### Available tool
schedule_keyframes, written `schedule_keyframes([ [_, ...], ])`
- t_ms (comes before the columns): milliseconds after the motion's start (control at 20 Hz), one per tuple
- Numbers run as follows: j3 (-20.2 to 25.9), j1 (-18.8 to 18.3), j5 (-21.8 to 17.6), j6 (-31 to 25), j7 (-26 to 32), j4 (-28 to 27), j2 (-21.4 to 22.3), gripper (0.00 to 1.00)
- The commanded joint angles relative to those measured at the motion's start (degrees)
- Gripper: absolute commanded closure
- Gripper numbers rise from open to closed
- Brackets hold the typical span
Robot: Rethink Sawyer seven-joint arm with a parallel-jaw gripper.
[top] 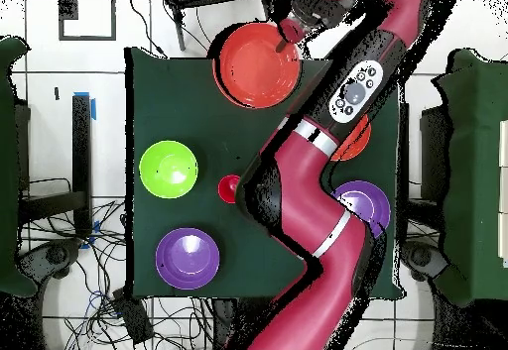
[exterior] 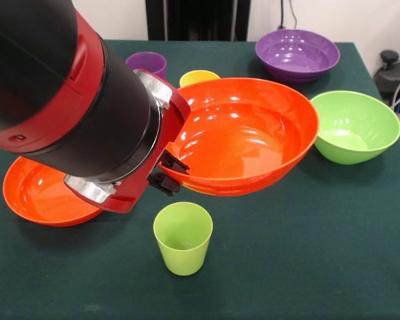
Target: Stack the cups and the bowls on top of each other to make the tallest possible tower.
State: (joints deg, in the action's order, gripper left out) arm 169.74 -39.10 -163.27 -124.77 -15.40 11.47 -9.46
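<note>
My gripper (exterior: 168, 172) is shut on the left rim of a wide orange bowl (exterior: 243, 137) and holds it tilted in the air above the table. A light green cup (exterior: 182, 237) stands upright, mouth up, just below and in front of the bowl, apart from it. In the overhead view the held bowl (top: 260, 65) shows near the table's top edge with the gripper (top: 290, 37) at its rim; the green cup is hidden there. A purple cup (exterior: 147, 63) and a yellow cup (exterior: 199, 77) stand behind the bowl. A red cup (top: 229, 188) shows only overhead. The blue cup is hidden.
A second orange bowl (exterior: 43, 195) lies at the left, partly behind my arm. A light green bowl (exterior: 355, 125) and a purple bowl (exterior: 297, 53) sit at the right. Another purple bowl (top: 363, 203) lies beside the arm overhead.
</note>
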Motion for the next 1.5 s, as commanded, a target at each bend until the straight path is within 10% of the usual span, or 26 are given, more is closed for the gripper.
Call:
schedule_keyframes([
  [50,-2.6,-0.55,-4.1,6.35,-6.38,-10.41,0.31,1.0],
  [1500,-8.01,0.2,-7.53,4.47,5.01,-7.53,1.57,1.0],
])
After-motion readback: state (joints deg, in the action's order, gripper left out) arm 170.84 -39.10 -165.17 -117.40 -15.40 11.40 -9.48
